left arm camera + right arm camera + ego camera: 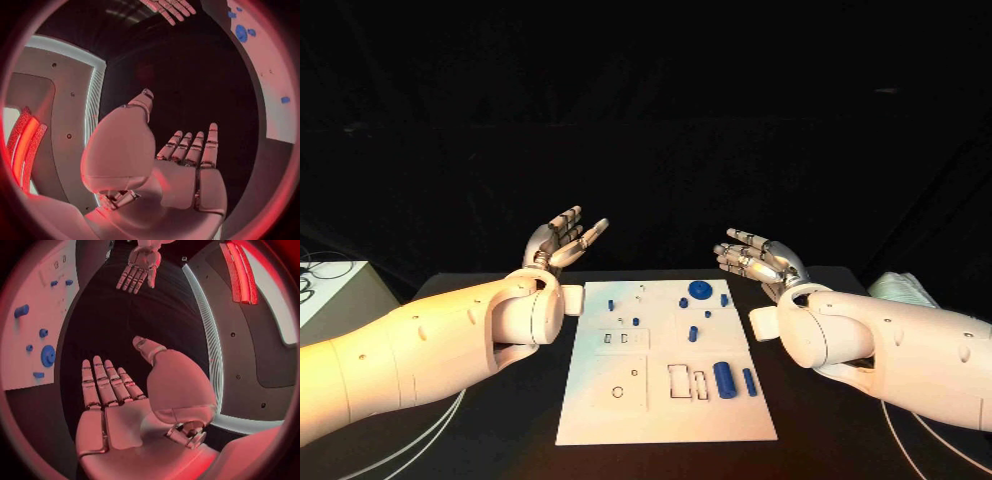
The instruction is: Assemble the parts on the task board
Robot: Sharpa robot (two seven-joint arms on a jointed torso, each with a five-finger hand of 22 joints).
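Observation:
The white task board (661, 415) lies in the middle of the black table, and it also shows in the left wrist view (275, 95) and the right wrist view (25, 365). Several small blue parts lie on it: a round disc (700, 289), a thick cylinder (724, 379) and a thinner peg (749, 381). My left hand (564, 240) is raised above the board's far left corner, fingers spread, holding nothing; its palm (181, 175) is bare. My right hand (759, 260) hovers by the far right corner, fingers spread and bare (119, 410).
A white box (329, 290) stands at the table's left edge. A pale object (906, 290) lies at the right edge. White cables (401, 445) curve over the table near both forearms. Black tabletop flanks the board.

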